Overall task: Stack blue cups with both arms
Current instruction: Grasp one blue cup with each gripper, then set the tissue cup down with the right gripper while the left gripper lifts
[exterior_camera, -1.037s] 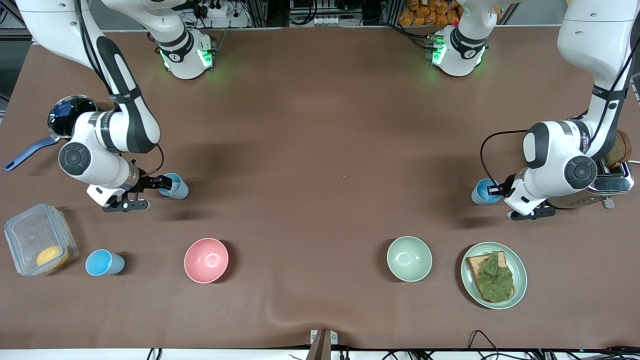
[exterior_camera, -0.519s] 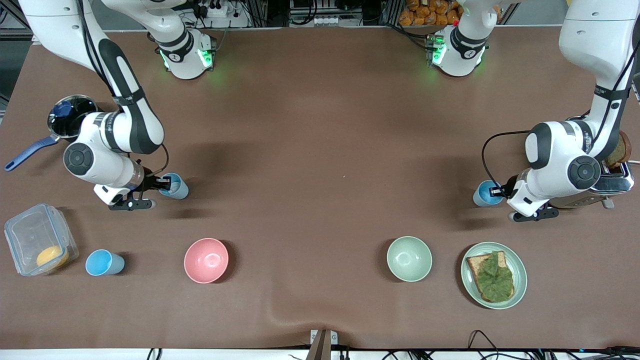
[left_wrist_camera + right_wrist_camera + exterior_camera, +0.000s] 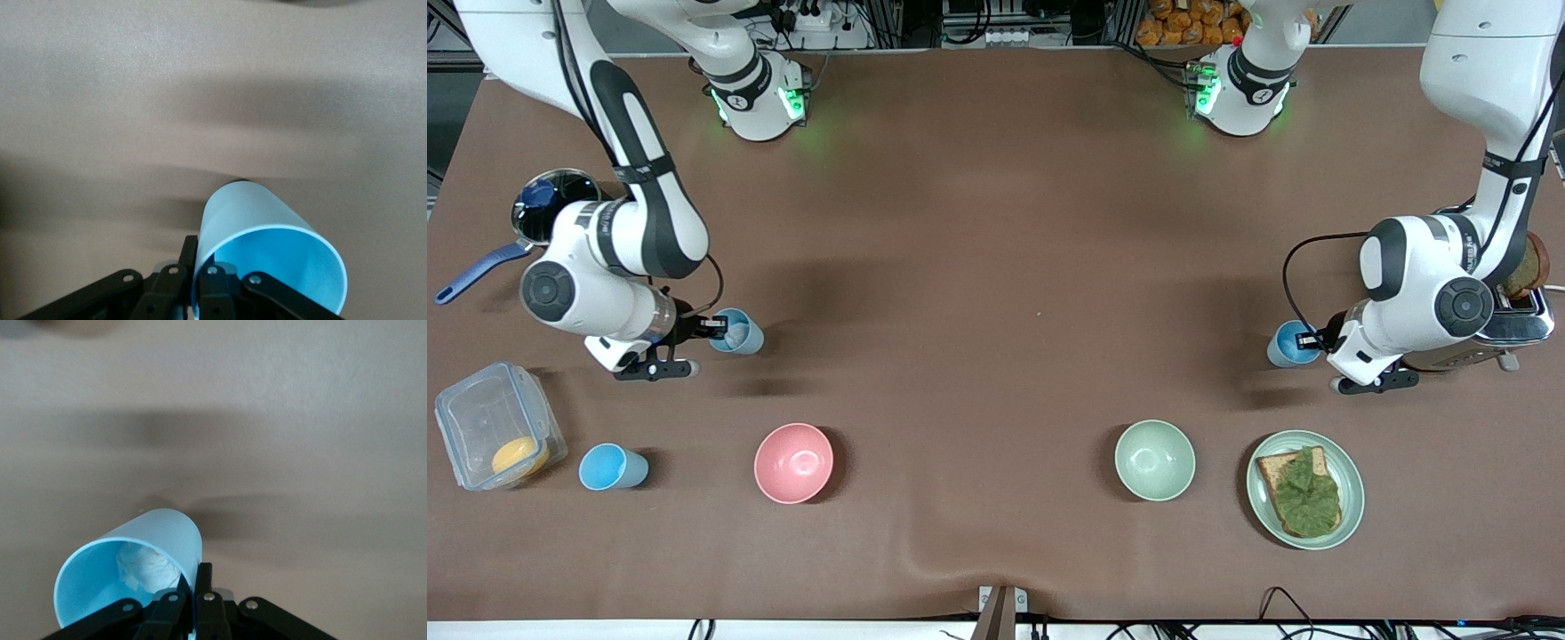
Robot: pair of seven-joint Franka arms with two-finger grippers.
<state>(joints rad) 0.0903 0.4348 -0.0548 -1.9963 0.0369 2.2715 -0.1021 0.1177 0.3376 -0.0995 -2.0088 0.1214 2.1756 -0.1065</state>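
Gripping cup rims: right gripper (image 3: 713,331) pinching paper-stuffed blue cup (image 3: 738,331), left gripper (image 3: 1307,340) pinching empty cup (image 3: 1289,342); risking blocked nesting.

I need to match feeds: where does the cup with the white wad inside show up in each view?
Front view: the cup with the wad stands toward the right arm's end of the table, its rim pinched by the right gripper.
Right wrist view: the same cup fills the lower part of the picture, wad visible inside.
Left wrist view: not in it; the cup there shows no wad.
Shared landmark: the brown table.
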